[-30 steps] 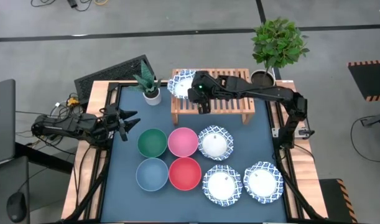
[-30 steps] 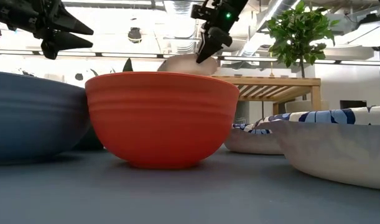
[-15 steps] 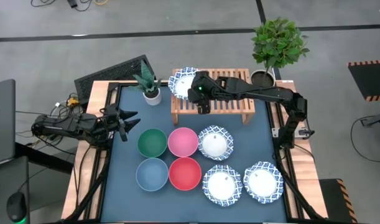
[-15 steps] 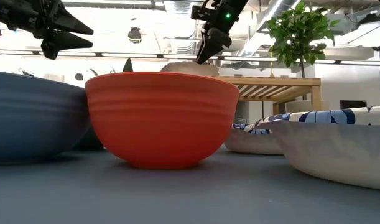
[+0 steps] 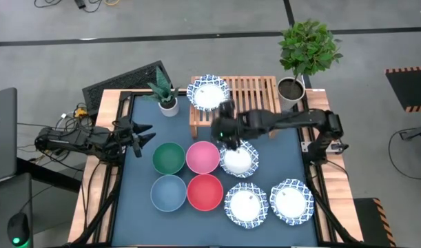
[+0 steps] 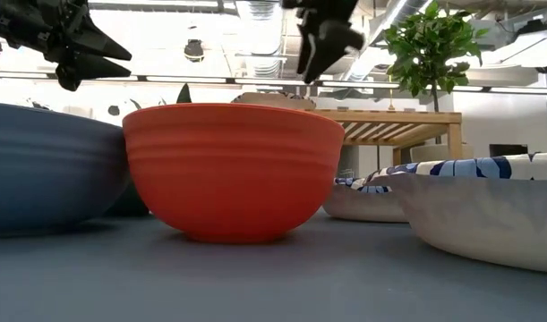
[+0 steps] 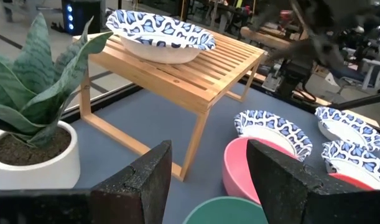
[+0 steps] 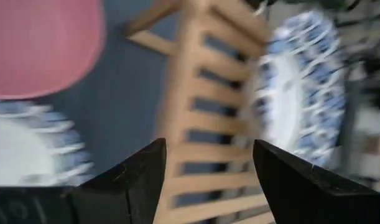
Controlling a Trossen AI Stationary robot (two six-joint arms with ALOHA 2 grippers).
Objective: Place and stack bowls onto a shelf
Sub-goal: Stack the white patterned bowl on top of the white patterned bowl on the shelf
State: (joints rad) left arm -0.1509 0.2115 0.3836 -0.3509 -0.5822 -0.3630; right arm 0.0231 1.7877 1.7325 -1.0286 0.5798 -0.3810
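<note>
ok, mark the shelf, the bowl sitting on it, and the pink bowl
shelf [image 5: 255,93], high view, bare slatted top.
patterned bowl [image 5: 208,93], high view, white centre.
pink bowl [image 5: 202,157], high view, inside bottom.

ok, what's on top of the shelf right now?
One blue-patterned bowl sits on the left end of the shelf. The remaining slats are bare. Inside, the bowl looks empty.

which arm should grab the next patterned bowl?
Right, probably. The right gripper hangs open beside the nearest patterned bowl, just off the shelf. The left gripper idles at the table's left edge, nearer the green bowl.
</note>
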